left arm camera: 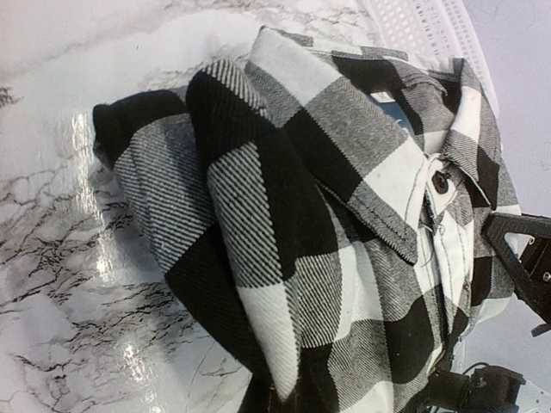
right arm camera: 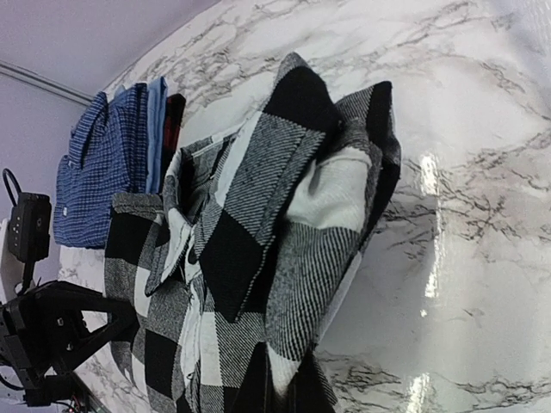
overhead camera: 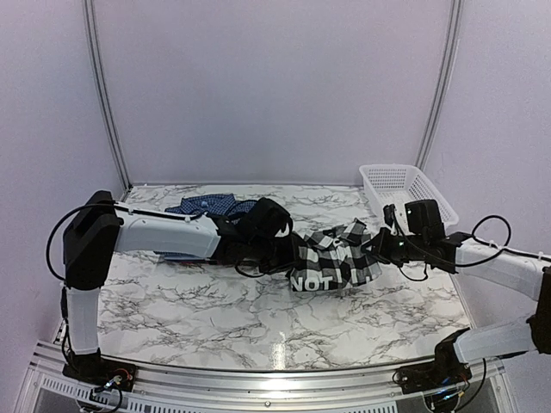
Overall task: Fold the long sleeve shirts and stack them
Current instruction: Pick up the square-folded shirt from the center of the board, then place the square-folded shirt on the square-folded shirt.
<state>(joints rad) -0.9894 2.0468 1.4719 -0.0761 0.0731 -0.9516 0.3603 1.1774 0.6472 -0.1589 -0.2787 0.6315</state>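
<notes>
The black-and-white checked long sleeve shirt [overhead camera: 331, 256] hangs bunched between both grippers over the middle of the table, white lettering on its lower part. My left gripper [overhead camera: 291, 249] is shut on its left side. In the left wrist view the cloth [left arm camera: 327, 215] fills much of the frame and partly hides the fingers. My right gripper [overhead camera: 376, 245] is shut on its right side. In the right wrist view the collar and folds [right arm camera: 258, 241] rise from the jaws. A dark blue finely checked shirt [overhead camera: 207, 206] [right arm camera: 103, 163] lies flat at the back left, behind the left arm.
A white mesh basket [overhead camera: 405, 188] [left arm camera: 422, 21] stands at the back right corner, close behind the right wrist. Marble tabletop [overhead camera: 215, 301] stretches in front of the shirt. Walls close the back and sides.
</notes>
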